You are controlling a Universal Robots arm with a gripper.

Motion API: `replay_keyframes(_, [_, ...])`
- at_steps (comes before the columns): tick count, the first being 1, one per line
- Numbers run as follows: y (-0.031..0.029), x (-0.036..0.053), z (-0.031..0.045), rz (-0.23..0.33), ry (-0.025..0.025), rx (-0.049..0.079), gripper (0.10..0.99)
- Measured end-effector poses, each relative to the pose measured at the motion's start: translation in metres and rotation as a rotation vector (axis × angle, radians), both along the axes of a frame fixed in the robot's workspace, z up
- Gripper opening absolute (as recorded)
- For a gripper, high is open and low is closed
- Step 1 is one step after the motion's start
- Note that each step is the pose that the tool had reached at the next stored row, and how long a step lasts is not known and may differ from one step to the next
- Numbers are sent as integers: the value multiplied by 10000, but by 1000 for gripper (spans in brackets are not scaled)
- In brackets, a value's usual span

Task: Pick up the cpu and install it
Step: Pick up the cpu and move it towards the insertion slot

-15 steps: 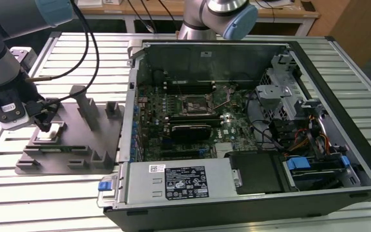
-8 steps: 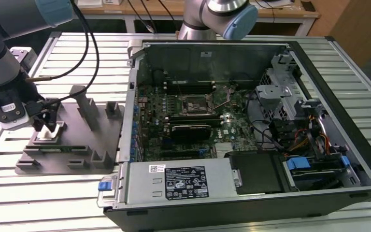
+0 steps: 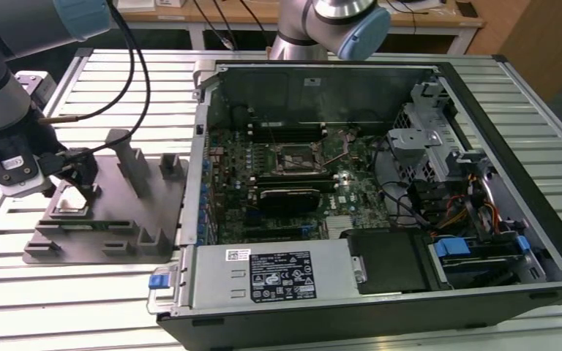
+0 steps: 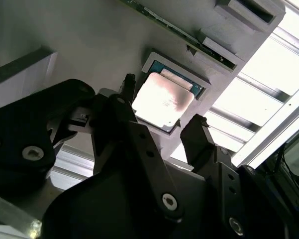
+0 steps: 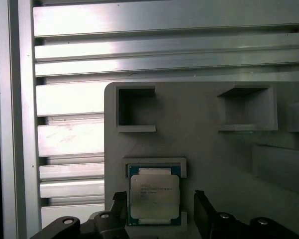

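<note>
Slatted aluminium table (image 3: pixel 85 314) carrying an open computer case (image 3: pixel 555 256) on the exterior view's right, its motherboard (image 3: pixel 359 194) exposed, and a grey fixture plate (image 3: pixel 154 234) on the exterior view's left. The gripper (image 5: pixel 160 200) hangs low over the plate's left part, jaws apart, one finger close beside each side of the cpu (image 5: pixel 154 194). The cpu lies flat, metal top up, in a shallow square pocket of the plate.
</note>
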State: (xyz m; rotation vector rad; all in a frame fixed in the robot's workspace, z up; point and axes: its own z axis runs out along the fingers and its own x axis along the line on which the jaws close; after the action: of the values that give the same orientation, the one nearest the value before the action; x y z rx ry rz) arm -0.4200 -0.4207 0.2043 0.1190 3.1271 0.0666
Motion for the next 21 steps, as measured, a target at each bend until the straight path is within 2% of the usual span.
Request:
replay_keyframes(7, [0, 0, -31, 55, -1, -1, 647])
replay_keyframes(13, [0, 0, -77, 501, -1, 0, 647])
replay_keyframes(21, [11, -3, -123, 507, 23, 2, 647])
